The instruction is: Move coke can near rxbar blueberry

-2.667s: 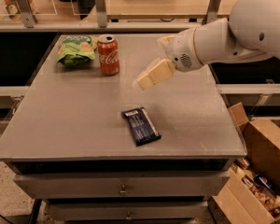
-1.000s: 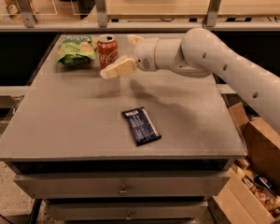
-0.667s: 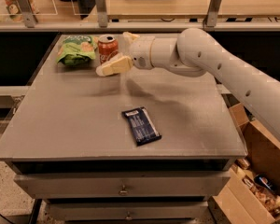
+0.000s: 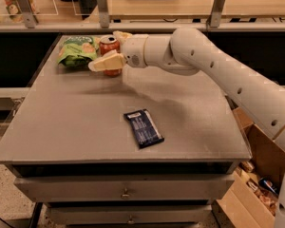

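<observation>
Partly hidden: you see only the silver top, the red just below it and a strip of red at the base of the coke can (image 4: 109, 44); the middle of it is behind the near finger (image 4: 107, 61).
Gripper: the gripper (image 4: 104, 50) is at the far left of the table (image 4: 61, 127), fingers spread, the near one across the can's front, the far finger (image 4: 121, 34) showing behind its rim. You cannot tell whether either pad presses the can.
Cut off: the white arm (image 4: 218, 75) runs out of view at the right edge; the cardboard box (image 4: 256, 175) beside the table is cropped too.
Task's things: the can stands upright near the back edge. The rxbar blueberry (image 4: 143, 128) lies flat toward the front, slightly askew, well apart from the can.
Neighbour: the green snack bag (image 4: 76, 51) lies just left of the can, close enough that you cannot see a gap.
Edges: the bar sits near the front edge, not overhanging; the can and bag are close to the back-left corner.
Open room: bare grey tabletop stretches between can and bar, and on both sides of the bar.
Below: two drawer fronts (image 4: 126, 189) under the top.
Writing: pale lettering on the navy wrapper, not legible; the can's script is covered; the bag's print is unreadable.
</observation>
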